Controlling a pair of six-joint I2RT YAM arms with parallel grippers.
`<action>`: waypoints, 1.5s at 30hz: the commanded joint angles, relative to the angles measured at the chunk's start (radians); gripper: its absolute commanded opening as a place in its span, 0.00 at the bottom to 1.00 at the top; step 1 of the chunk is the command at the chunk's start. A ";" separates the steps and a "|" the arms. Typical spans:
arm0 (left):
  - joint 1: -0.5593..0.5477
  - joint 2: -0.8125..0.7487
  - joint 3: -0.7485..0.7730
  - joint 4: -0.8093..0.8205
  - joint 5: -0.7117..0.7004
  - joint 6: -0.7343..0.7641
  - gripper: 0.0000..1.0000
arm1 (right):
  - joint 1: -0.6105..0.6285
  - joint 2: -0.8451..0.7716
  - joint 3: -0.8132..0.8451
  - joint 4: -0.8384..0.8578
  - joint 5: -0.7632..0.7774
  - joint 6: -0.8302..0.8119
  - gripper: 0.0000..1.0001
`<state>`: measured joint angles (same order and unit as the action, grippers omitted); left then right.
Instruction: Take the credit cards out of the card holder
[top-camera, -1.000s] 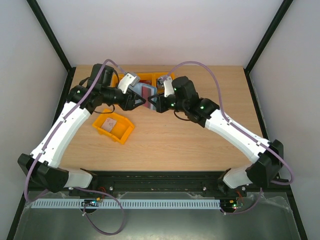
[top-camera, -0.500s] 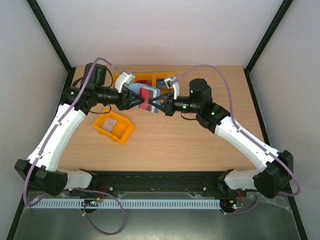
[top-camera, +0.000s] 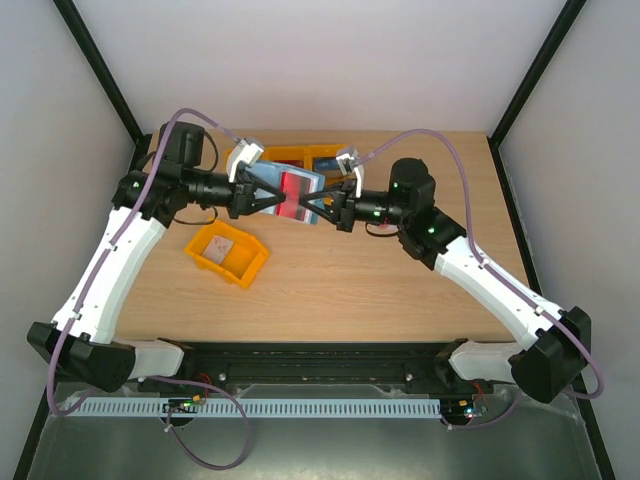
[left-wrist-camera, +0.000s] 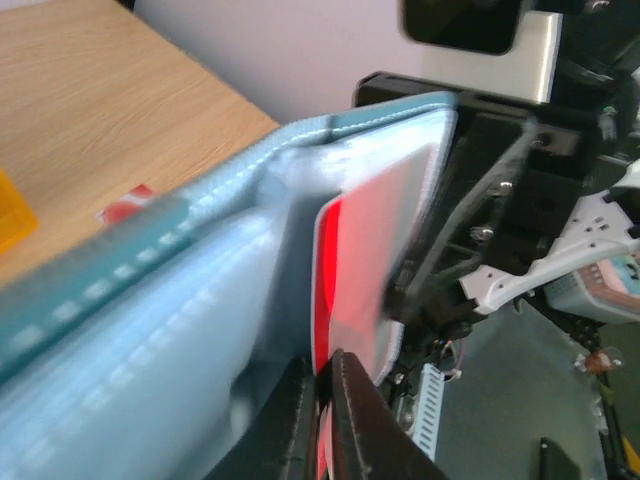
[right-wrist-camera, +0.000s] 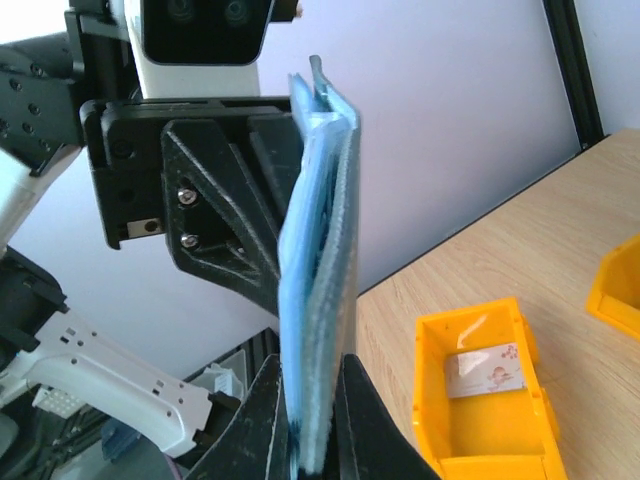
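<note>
The teal-blue card holder (top-camera: 268, 180) hangs open in the air between my two grippers, above the back of the table. My right gripper (top-camera: 320, 208) is shut on one edge of the holder (right-wrist-camera: 322, 290); its jaws (right-wrist-camera: 312, 368) pinch the folded blue layers. My left gripper (top-camera: 276, 203) is shut on the white card with the red mark (top-camera: 294, 190), which sticks out of a light blue pocket (left-wrist-camera: 150, 330). The card (left-wrist-camera: 372, 250) sits between the left jaws (left-wrist-camera: 324, 390). The pale card with pinkish marking (right-wrist-camera: 488, 372) lies in an orange bin.
The orange bin (top-camera: 246, 268) holding the pale card (top-camera: 222, 246) stands on the table under my left arm; it also shows in the right wrist view (right-wrist-camera: 470, 455). More orange bins (top-camera: 285, 155) stand at the back edge behind the grippers.
Both grippers have risen and drawn slightly apart, left one leftward, right one rightward. The holder has spread open between them and more of the red-marked card shows.
</note>
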<state>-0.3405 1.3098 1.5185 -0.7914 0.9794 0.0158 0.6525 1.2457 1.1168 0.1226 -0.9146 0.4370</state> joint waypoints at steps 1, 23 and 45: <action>-0.035 0.027 0.038 0.021 0.102 -0.004 0.02 | 0.030 0.028 0.029 0.188 -0.102 0.031 0.02; 0.057 -0.006 0.043 -0.028 0.078 0.049 0.02 | -0.087 -0.066 -0.070 0.095 -0.102 -0.049 0.02; 0.087 -0.018 0.083 -0.122 -0.057 0.176 0.02 | -0.277 -0.117 -0.093 -0.110 -0.130 -0.117 0.02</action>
<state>-0.2729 1.3087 1.5570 -0.8635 0.9569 0.1497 0.4210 1.1709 1.0168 0.0689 -1.0424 0.3622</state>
